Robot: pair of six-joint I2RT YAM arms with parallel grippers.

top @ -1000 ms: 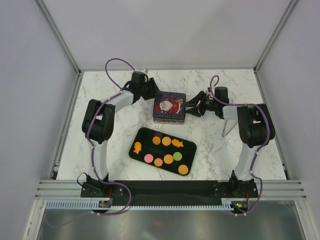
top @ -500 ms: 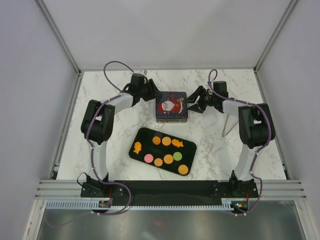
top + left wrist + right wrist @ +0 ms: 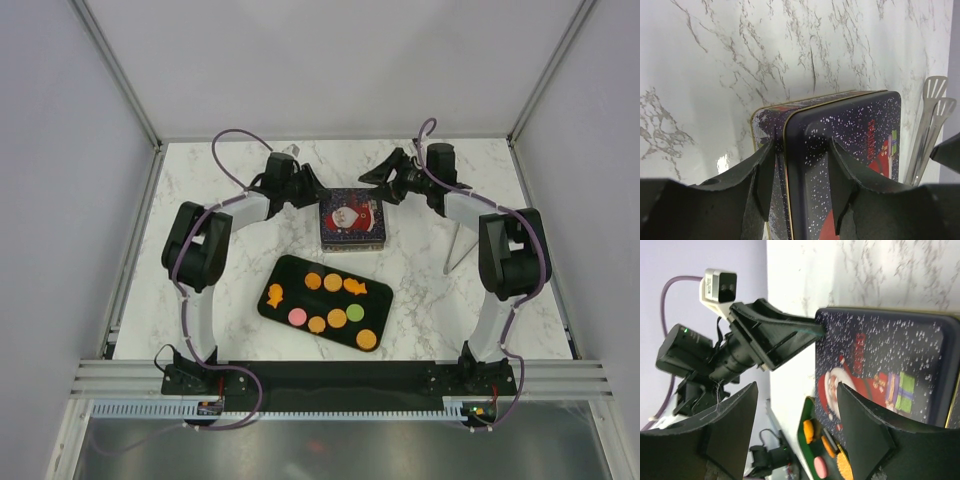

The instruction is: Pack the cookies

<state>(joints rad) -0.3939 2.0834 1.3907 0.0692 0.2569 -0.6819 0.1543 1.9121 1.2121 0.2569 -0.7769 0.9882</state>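
Closed Santa tin (image 3: 352,217) at 12 o'clock; cookies (image 3: 337,318) lie on the black tray (image 3: 296,268).
Left gripper (image 3: 314,197) reaches in and grasps the tin's corner; right gripper (image 3: 385,186) is spread, released, at 1 o'clock.

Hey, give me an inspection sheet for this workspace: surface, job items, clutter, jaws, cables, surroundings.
Surface: white marble table, grey veins.
Job's things: nine cookies lie on the black tray; Santa tin stands beyond it, lid on.
Clutter: metal tongs lie right of the tin.
Grippers: left gripper straddles the tin's far left corner, grip unclear; right gripper is at its far right corner, jaws open, empty.
Cables: purple cables loop off both arms.
Surroundings: plain pale walls, aluminium frame.
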